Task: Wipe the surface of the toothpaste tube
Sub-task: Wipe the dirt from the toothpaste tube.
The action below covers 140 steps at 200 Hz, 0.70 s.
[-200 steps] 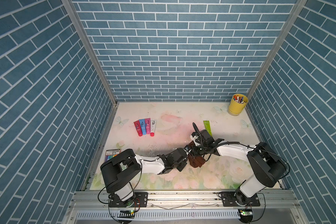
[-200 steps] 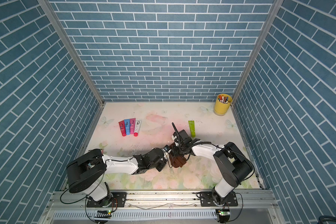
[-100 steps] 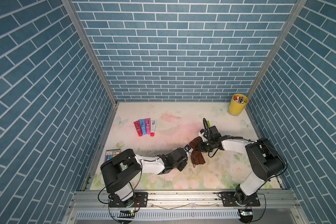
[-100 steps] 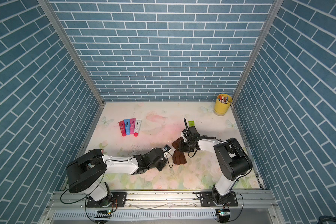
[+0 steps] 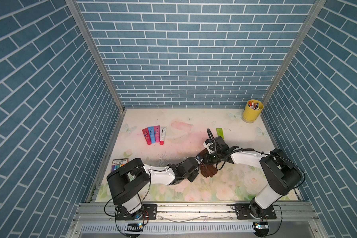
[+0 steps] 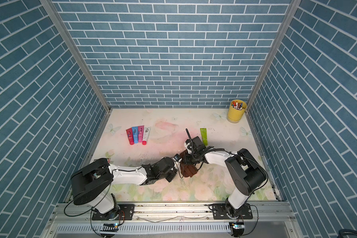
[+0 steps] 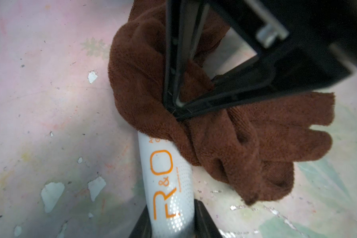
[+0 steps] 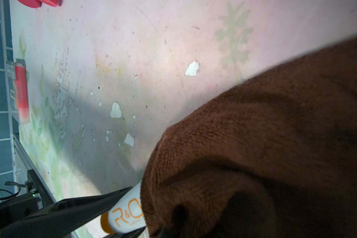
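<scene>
Two grips, one tube (image 7: 167, 175): left gripper (image 7: 171, 224) clamps its cap end; its length runs toward right gripper (image 7: 176, 112), pinched shut on cloth (image 7: 256, 148) draped over it.

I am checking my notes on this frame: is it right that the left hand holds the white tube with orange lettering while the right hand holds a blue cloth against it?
Not quite: the cloth is brown, not blue, as the left wrist view shows. Otherwise yes: the left hand holds the white tube with orange lettering while the right hand holds the cloth against it.
</scene>
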Tool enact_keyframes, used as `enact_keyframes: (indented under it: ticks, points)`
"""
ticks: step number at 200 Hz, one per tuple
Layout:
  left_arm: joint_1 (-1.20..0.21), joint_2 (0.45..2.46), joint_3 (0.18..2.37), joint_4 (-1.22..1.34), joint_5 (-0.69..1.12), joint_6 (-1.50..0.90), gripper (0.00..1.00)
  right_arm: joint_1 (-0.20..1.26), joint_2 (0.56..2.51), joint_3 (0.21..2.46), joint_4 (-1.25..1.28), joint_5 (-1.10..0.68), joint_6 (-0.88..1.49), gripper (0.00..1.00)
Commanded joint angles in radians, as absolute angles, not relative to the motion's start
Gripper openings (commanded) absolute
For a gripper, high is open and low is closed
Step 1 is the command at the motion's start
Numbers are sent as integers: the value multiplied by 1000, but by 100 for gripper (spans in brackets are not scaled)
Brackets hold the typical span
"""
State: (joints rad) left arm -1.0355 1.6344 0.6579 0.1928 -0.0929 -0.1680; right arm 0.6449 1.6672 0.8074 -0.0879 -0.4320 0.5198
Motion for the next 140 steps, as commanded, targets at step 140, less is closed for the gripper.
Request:
enact_keyframes:
  ticks: [140]
  points:
    - [-1066,1658,678,189,3,-130,0,680,1707,870,-131,-436,547,0]
